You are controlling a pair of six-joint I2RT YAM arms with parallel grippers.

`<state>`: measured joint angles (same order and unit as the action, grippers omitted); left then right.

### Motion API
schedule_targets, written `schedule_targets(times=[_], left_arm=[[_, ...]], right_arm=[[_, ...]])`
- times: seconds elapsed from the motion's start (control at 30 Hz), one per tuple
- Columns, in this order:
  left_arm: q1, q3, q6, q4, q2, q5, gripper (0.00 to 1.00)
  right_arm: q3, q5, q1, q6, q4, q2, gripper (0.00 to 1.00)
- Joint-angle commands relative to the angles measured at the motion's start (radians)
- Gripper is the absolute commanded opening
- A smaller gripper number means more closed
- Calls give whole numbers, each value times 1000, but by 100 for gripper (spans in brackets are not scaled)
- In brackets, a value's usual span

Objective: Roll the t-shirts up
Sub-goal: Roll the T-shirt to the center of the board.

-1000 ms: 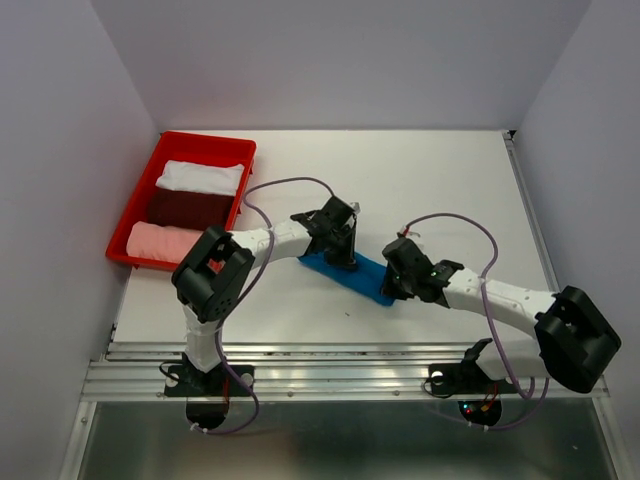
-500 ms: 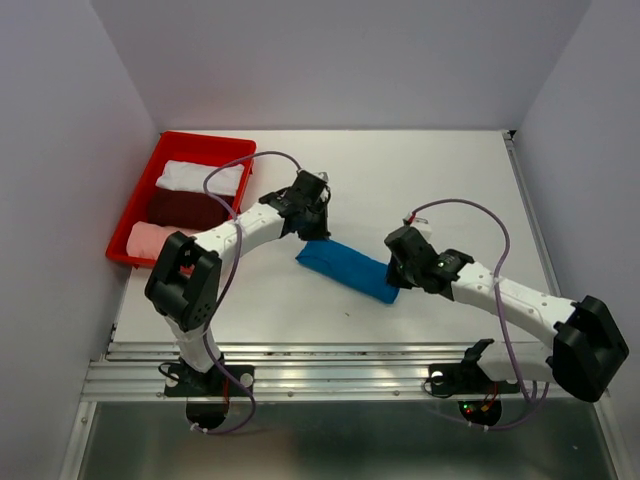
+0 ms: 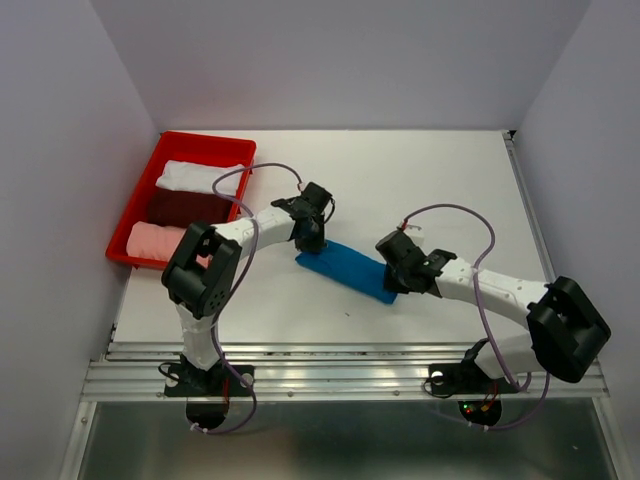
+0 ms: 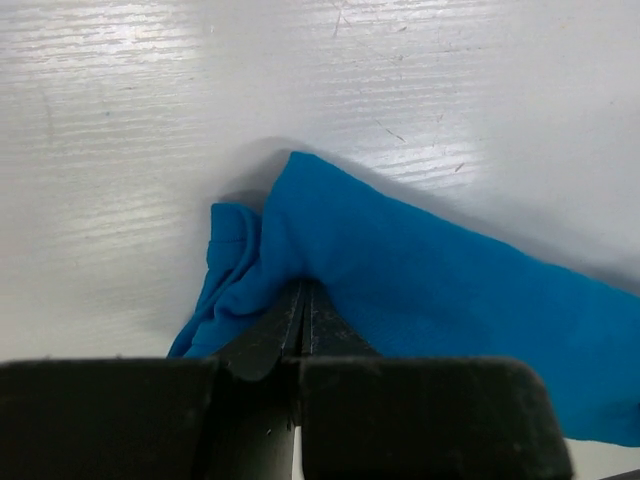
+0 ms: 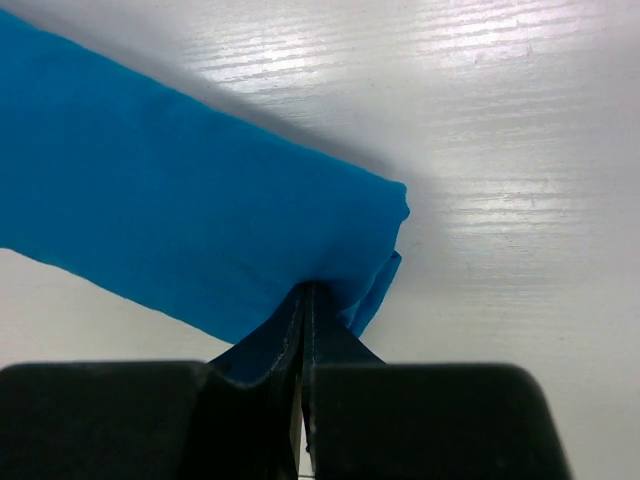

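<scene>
we are seeing the rolled blue t-shirt point(image 3: 350, 268) lying slantwise on the table point(image 3: 430, 180), stretching between both tools. the left gripper point(image 4: 303, 292) is pinching its crumpled end, fingers pressed together. the right gripper point(image 5: 305, 292) is seemingly nipping the opposite end likewise. a white shirt point(image 3: 200, 177), a maroon shirt point(image 3: 188, 207) and a pink shirt point(image 3: 158, 240) are sitting in the red tray point(image 3: 205, 140).

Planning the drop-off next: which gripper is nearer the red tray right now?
Left. The left gripper pinches the end of the rolled blue t-shirt nearest the red tray; the right gripper pinches the opposite end, farther to the right.
</scene>
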<state>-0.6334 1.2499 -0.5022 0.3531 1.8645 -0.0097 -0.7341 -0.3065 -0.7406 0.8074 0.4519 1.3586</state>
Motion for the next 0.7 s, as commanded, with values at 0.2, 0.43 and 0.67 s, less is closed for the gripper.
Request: schedule_targets(times=[0.2,0.43,0.67], left_arm=[[1,60,36,115,-177,-76,2],[5,-16,-27,136,-136,-145,2],[3,-127,-50,15,-64,-148,2]], right_arm=[[-195,-51,-2,-79,120,-101,1],[-165,-59,-2,-51,131,-84,1],[-10,-36,-2,-2,38,-7,1]])
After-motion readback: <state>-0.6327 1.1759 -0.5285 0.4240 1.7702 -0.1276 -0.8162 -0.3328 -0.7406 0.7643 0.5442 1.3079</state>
